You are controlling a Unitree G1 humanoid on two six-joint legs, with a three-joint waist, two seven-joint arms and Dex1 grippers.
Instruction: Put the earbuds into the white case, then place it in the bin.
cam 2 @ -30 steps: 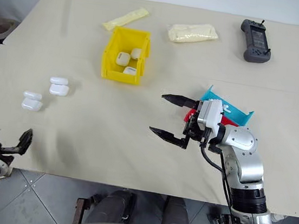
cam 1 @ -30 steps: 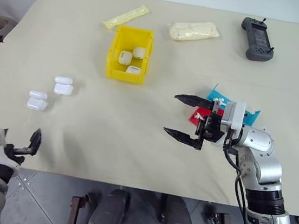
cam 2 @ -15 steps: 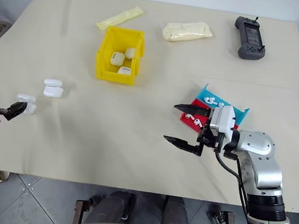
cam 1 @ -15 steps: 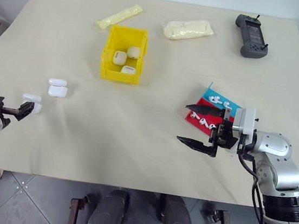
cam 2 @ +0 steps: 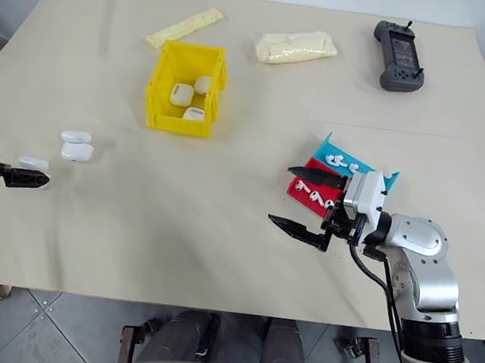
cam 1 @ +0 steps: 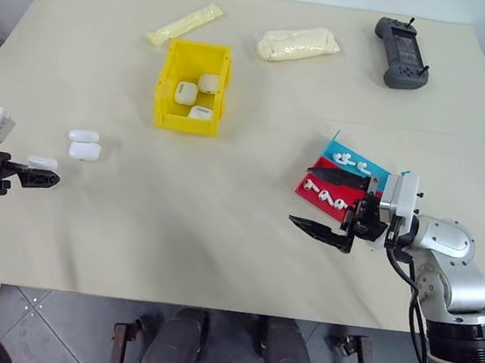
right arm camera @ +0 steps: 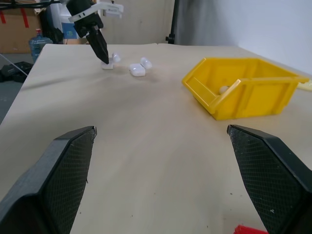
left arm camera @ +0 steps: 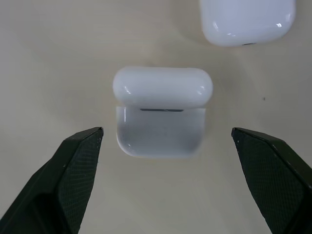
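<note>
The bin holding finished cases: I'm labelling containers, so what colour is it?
Bright yellow bin, clearest in the left eye view.

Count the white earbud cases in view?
5: three white cases in the yellow bin at; one at, one by the left gripper at. Others may be hidden.

Three white cases (cam 1: pixel 193 94) lie in the one yellow bin (cam 1: pixel 164 112). Three more cases (cam 1: pixel 82 144) lie out on the counter (cam 1: pixel 219 232). One red-and-blue tray (cam 1: pixel 325 176), two pale packets (cam 1: pixel 297 43), one black controller (cam 1: pixel 400 53).
</note>
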